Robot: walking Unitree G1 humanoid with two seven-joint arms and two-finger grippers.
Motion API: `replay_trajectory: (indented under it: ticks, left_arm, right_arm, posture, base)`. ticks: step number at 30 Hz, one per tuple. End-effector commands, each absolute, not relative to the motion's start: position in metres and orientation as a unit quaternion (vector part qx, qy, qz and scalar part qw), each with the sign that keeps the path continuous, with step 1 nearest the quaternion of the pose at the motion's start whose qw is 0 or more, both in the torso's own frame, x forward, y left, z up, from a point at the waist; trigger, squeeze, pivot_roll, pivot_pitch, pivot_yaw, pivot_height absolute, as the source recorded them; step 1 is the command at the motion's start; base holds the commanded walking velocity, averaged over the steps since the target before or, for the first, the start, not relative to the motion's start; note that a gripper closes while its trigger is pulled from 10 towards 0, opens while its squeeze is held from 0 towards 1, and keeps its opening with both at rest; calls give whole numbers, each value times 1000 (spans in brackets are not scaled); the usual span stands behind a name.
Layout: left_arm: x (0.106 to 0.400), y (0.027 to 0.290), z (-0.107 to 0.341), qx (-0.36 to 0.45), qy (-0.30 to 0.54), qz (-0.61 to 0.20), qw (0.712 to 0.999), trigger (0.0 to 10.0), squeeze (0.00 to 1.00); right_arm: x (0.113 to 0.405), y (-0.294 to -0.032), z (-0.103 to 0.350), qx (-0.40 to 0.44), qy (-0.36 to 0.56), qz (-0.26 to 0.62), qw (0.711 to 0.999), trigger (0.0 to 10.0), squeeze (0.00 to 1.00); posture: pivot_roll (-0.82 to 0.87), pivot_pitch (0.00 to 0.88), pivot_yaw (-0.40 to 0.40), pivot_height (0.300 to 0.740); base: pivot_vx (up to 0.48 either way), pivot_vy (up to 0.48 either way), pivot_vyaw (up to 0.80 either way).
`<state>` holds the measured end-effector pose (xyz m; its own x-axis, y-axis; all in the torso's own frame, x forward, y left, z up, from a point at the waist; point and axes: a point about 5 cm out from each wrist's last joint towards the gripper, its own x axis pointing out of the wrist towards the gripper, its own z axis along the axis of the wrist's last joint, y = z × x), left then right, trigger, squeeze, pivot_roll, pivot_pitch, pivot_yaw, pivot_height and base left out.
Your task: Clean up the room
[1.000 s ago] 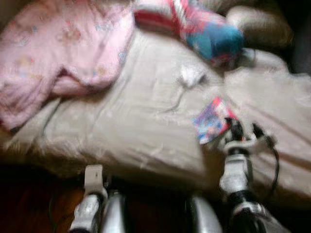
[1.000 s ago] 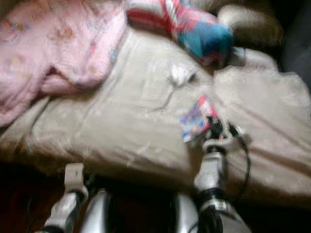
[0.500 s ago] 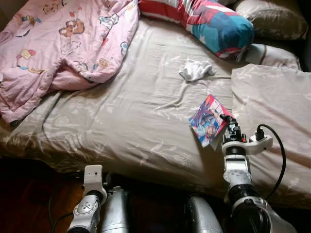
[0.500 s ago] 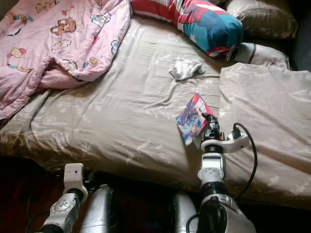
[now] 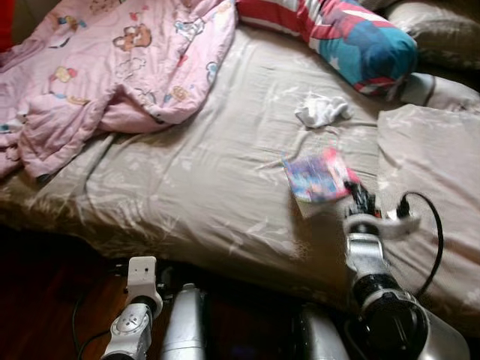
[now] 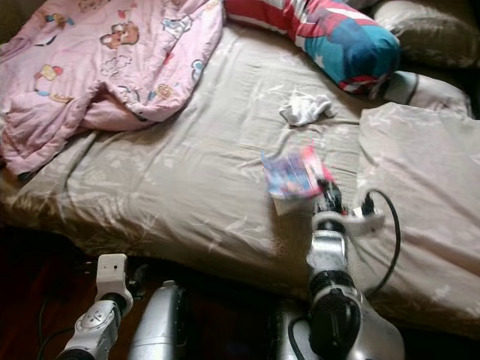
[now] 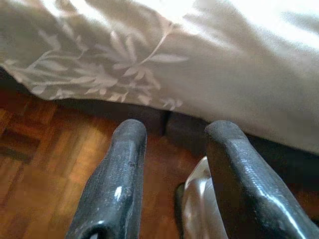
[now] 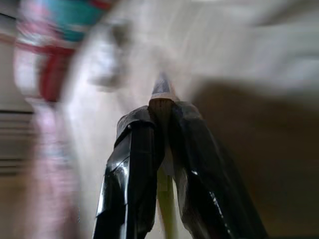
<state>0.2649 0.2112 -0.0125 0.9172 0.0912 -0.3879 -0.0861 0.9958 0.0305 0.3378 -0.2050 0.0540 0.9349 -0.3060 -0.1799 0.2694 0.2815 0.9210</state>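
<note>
1. A bed (image 5: 195, 187) with a beige leaf-print sheet stands on a dark parquet floor (image 7: 35, 164).
2. At the bed's far side lie a pink quilt (image 5: 112, 67) and a striped red and blue pillow (image 5: 352, 37); a white sock (image 5: 321, 111) lies on the sheet just before the pillow.
3. The right pincer (image 5: 358, 196) is over the bed, short of the sock, clamped on the edge of a colourful booklet (image 5: 319, 176) (blurred), held off the sheet.
4. The left pincer (image 7: 172, 164) hangs low beside the bed's edge, fingers apart, holding nothing.
</note>
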Motion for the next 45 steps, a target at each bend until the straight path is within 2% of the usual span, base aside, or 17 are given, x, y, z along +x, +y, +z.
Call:
replay_trajectory:
  ticks: [1,8,40,41,42,43,45]
  left_arm:
    - [257,215,-18,16,208,43,977,10000,0]
    - [253,220,-19,21,209,45,977,10000,0]
    - [253,220,-19,21,209,45,977,10000,0]
    - [253,220,-19,23,209,43,977,10000,0]
    - [247,224,-21,34,211,35,976,10000,0]
    - [239,227,-23,49,213,24,975,10000,0]
    - [238,227,-24,53,213,21,975,10000,0]
  right_arm:
    - [329,-206,42,547,20,-204,812,10000,0]
    - [316,-202,23,552,45,-233,799,10000,0]
    - [316,-202,23,552,45,-233,799,10000,0]
    - [313,-202,20,550,52,-245,797,10000,0]
    - [289,-200,-6,540,110,-295,781,10000,0]
    - [256,-196,-36,523,180,-352,755,10000,0]
    - [249,-195,-42,521,193,-360,750,10000,0]
  posture:
    - [65,286,23,621]
    - [72,287,32,621]
    - [72,287,32,621]
    - [72,284,34,621]
    - [116,314,73,621]
    - [117,316,74,621]
    - [116,319,75,621]
  base:
    - [0,0,0]
    - [0,0,0]
    - [0,0,0]
    - [0,0,0]
    - [0,0,0]
    - [0,0,0]
    - [0,0,0]
